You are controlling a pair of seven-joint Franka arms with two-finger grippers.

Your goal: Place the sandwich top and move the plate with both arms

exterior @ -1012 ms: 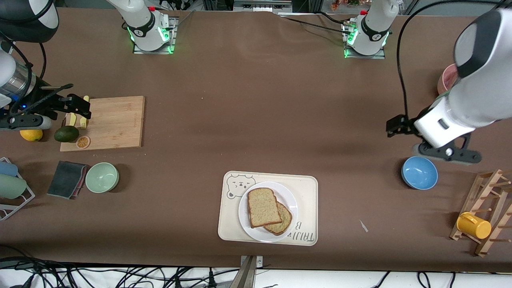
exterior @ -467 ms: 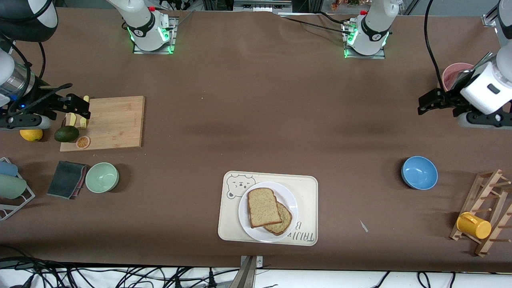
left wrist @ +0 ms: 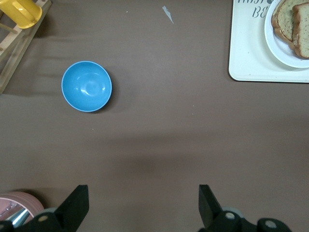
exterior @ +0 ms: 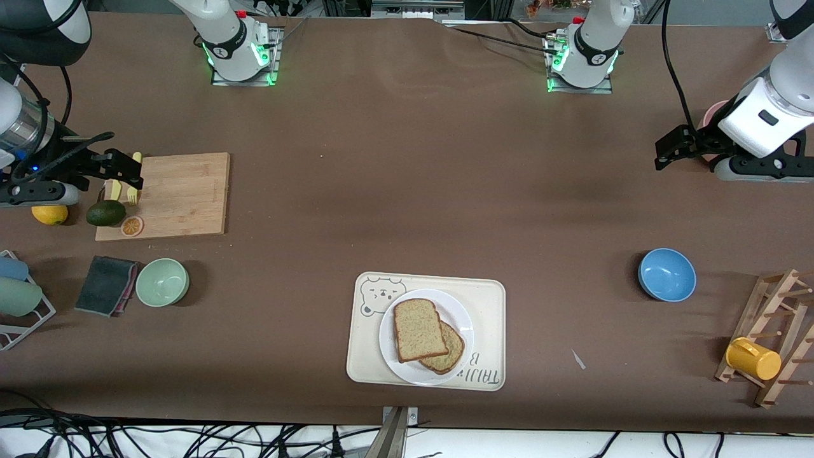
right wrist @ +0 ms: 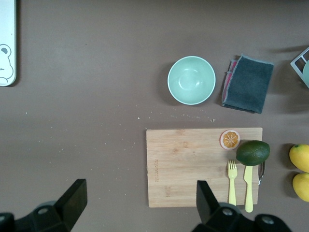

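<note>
The sandwich top (exterior: 416, 329) lies flat on the white plate (exterior: 388, 343), overlapping a browner slice (exterior: 453, 352) beneath it. The plate sits on a cream tray (exterior: 486, 305) near the table's front edge. The left wrist view catches the plate (left wrist: 282, 50) and the bread (left wrist: 295, 21) at its border. My left gripper (exterior: 668, 152) hangs open and empty over bare table at the left arm's end, its fingers (left wrist: 77, 205) wide apart. My right gripper (exterior: 130, 172) waits open over the end of the cutting board (right wrist: 193, 164), holding nothing.
A blue bowl (exterior: 666, 275), a pink cup (left wrist: 19, 205) and a wooden rack with a yellow cup (exterior: 753, 358) stand at the left arm's end. A green bowl (exterior: 162, 282), dark cloth (exterior: 105, 285), avocado (exterior: 105, 212) and lemon (exterior: 49, 214) lie at the right arm's end.
The left arm has swung away from above the blue bowl toward the pink cup, its gripper still open. The right arm, bread and plate have not moved.
</note>
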